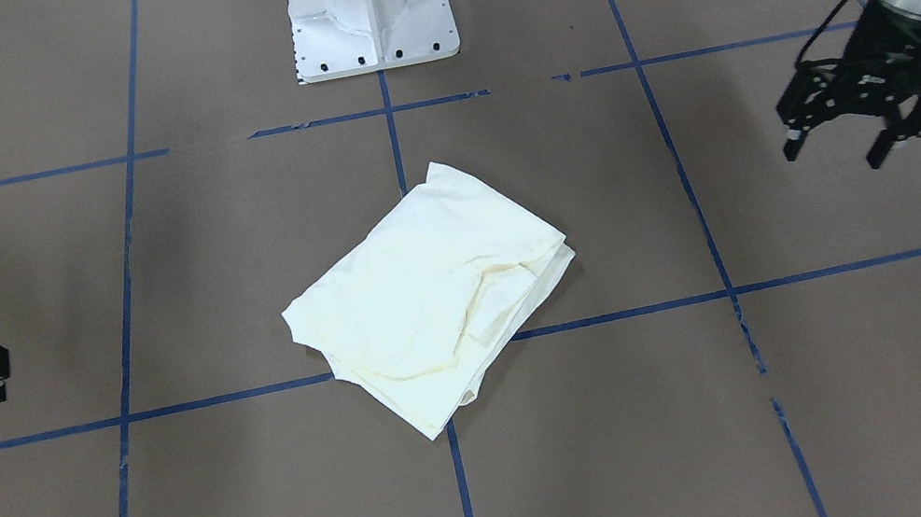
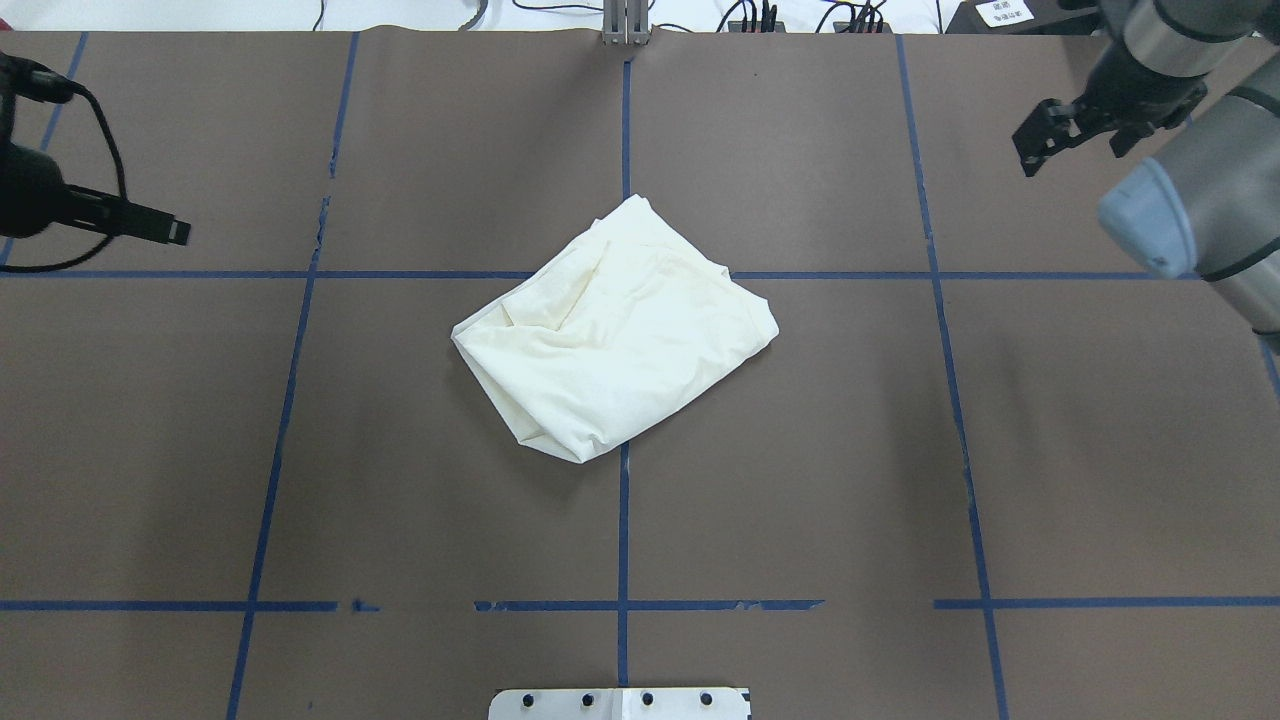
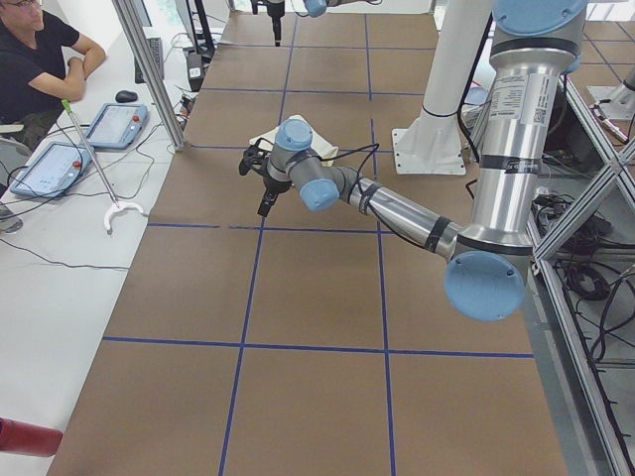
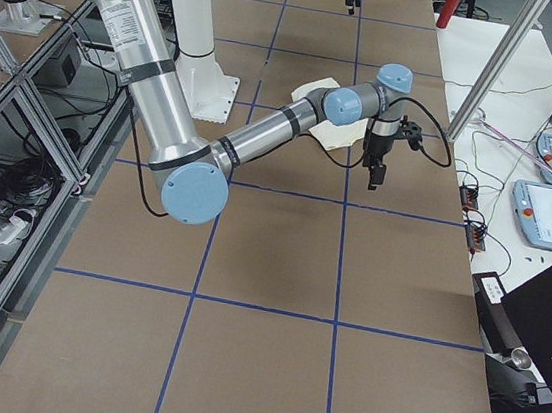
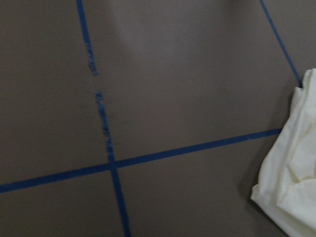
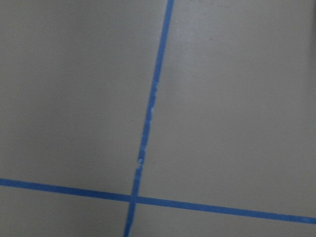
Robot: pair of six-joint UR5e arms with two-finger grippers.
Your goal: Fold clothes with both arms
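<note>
Shirt lies mid-counter as a compact cream bundle, askew to the tape lines, with loose layers at one edge. I judge folding essentially done; only tidying remains. Left gripper and right gripper hang well apart from it, jaws spread, empty.

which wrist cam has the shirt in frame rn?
The left wrist cam: the shirt shows at its right edge. The right wrist cam shows only brown table and blue tape.
</note>
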